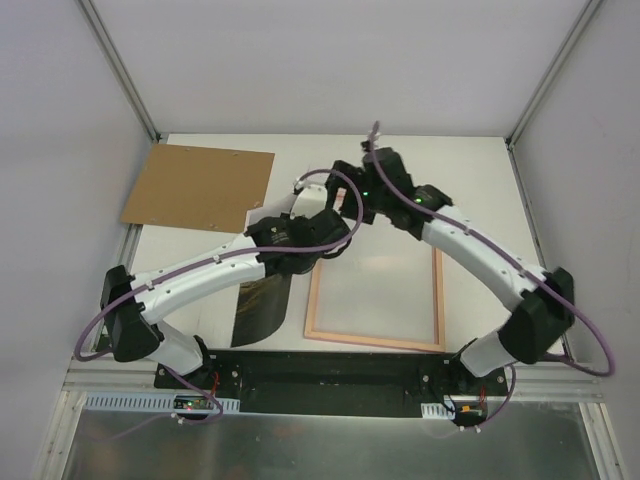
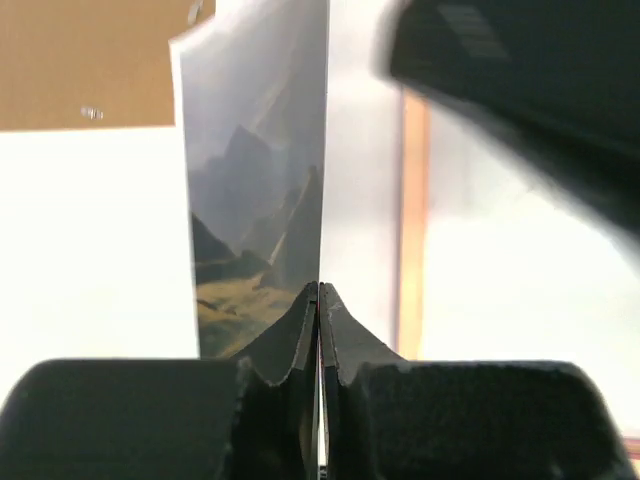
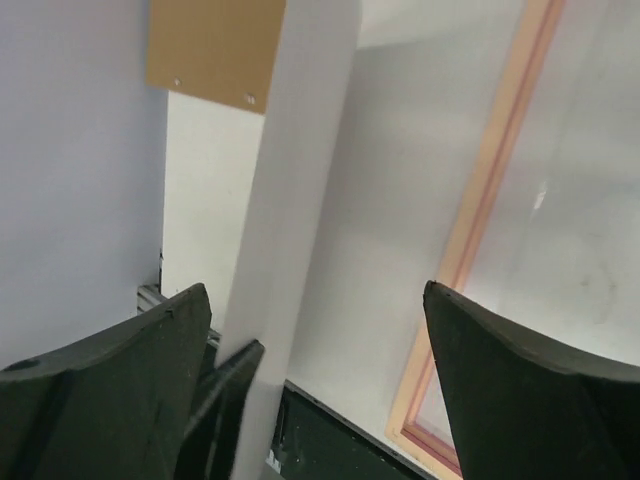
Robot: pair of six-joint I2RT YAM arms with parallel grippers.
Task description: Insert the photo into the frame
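Left hand (image 2: 320,292) on photo (image 2: 255,200), beside frame (image 2: 412,200)

Plain brown cardboard board (image 1: 200,188) lying flat at the far left corner of the white tabletop (image 1: 470,180), small dots near its edges, black base plate (image 1: 330,372) along the near edge, silvery metal sheet (image 1: 330,445) nearer still, pale walls (image 1: 330,60), aluminium posts (image 1: 118,68) at the far corners

I work in a robotics lab cell: my left arm (image 1: 200,272) and right arm (image 1: 480,255) are bolted to a black base plate (image 1: 330,372) at the near edge of a white desk (image 1: 480,180), boxed in by plain white panels (image 1: 330,60) on aluminium posts (image 1: 120,70), with purple cables (image 1: 90,335) looping loose.
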